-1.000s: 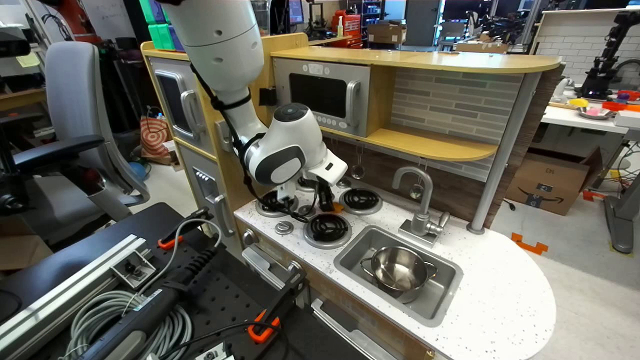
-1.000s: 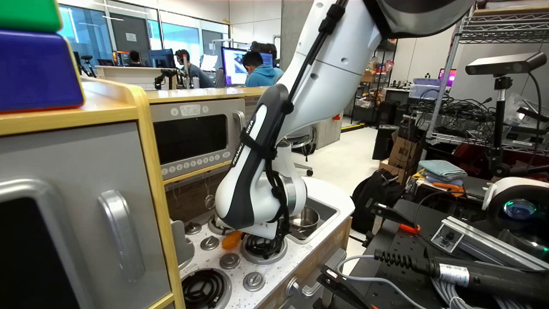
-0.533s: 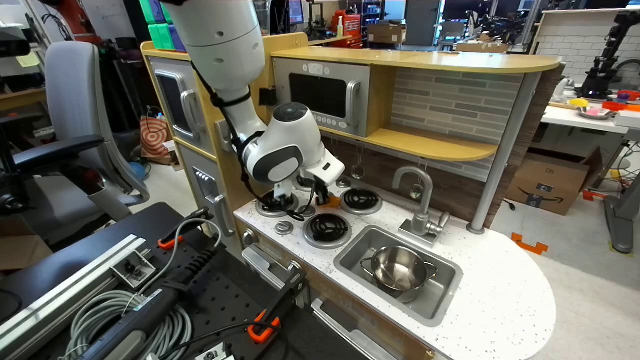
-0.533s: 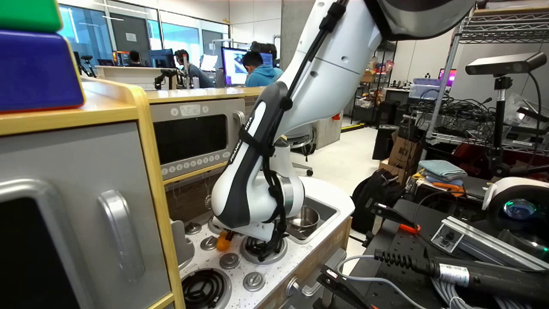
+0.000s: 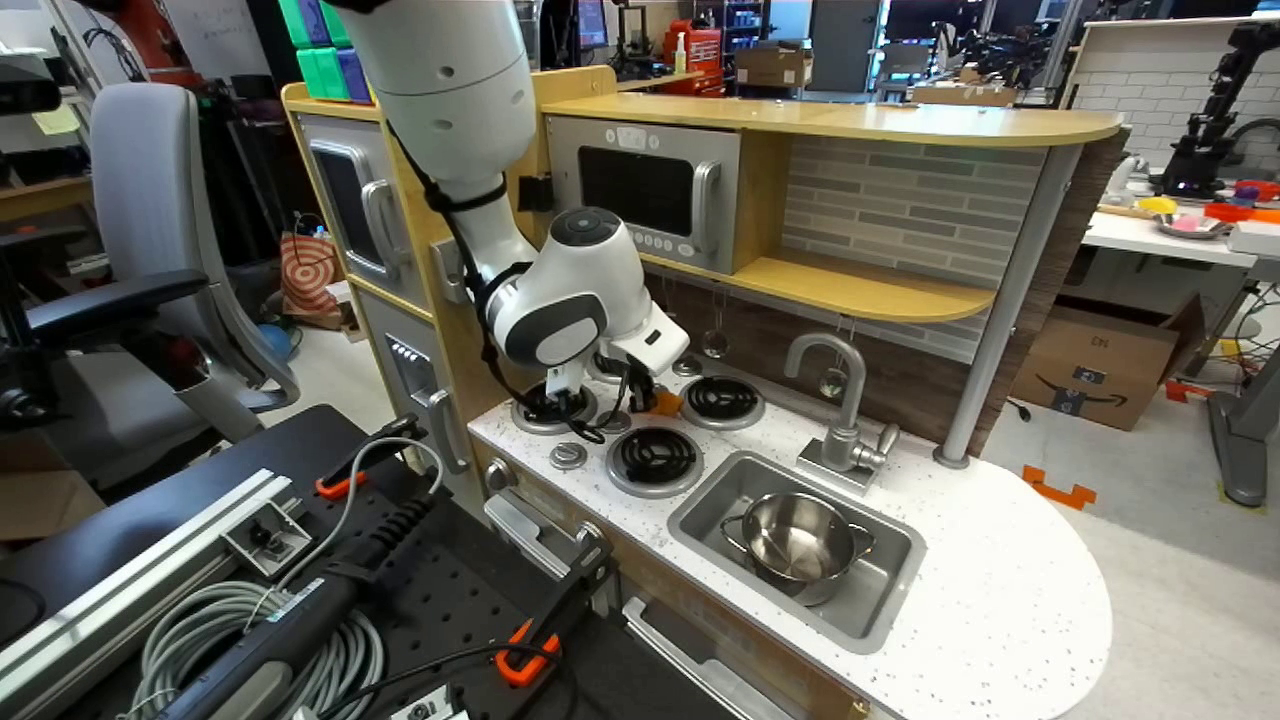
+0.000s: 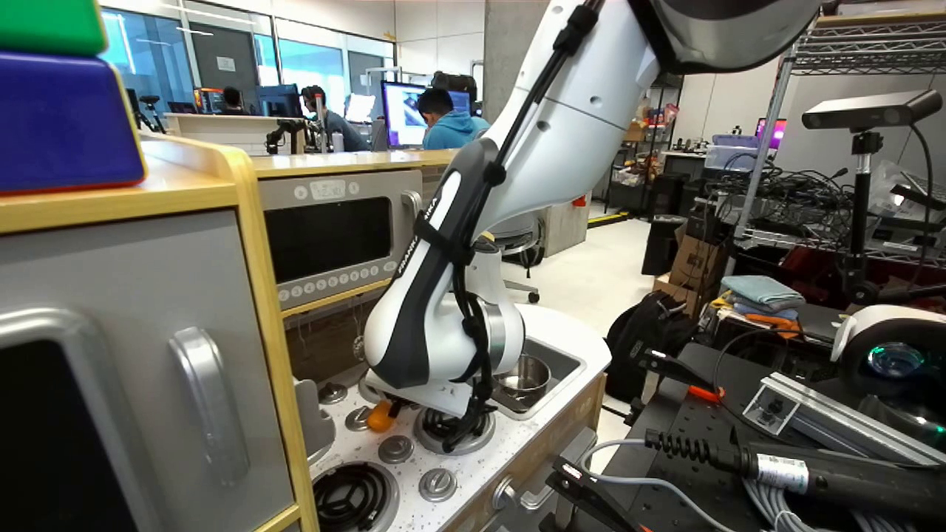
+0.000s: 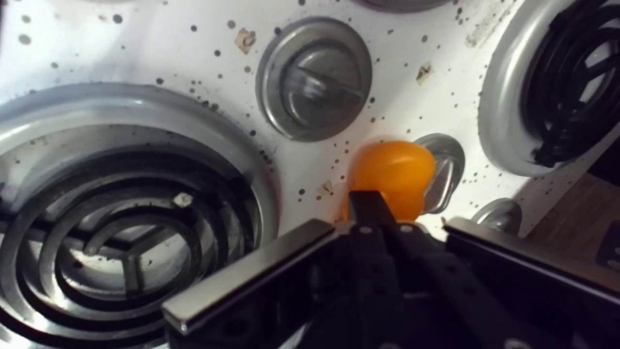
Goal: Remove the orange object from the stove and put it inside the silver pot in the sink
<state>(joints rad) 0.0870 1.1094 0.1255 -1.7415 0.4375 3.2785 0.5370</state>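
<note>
The orange object [image 7: 395, 167] is smooth and rounded, lying on the white speckled stove top against a silver knob [image 7: 441, 174] in the wrist view. My gripper [image 7: 370, 202] is shut, its fingers pressed together with nothing seen between them. Its tips overlap the near side of the orange object; whether they touch it I cannot tell. In an exterior view the gripper [image 5: 645, 396] stands low between the burners, just beside the orange object [image 5: 666, 402]. The arm partly covers the stove in an exterior view, where the orange object [image 6: 380, 416] still shows. The silver pot [image 5: 797, 540] sits upright in the sink [image 5: 905, 580].
Black coil burners [image 7: 145, 232] and raised knobs [image 7: 315, 80] surround the gripper. A faucet [image 5: 845, 430] rises behind the sink. Above the stove's back are a toy microwave [image 5: 640, 190] and a yellow shelf [image 5: 870, 290].
The gripper has gone from partly open to shut. The arm has shifted slightly toward the cabinet side, and the orange object has slid a little away from its earlier spot, nearer the knob.
</note>
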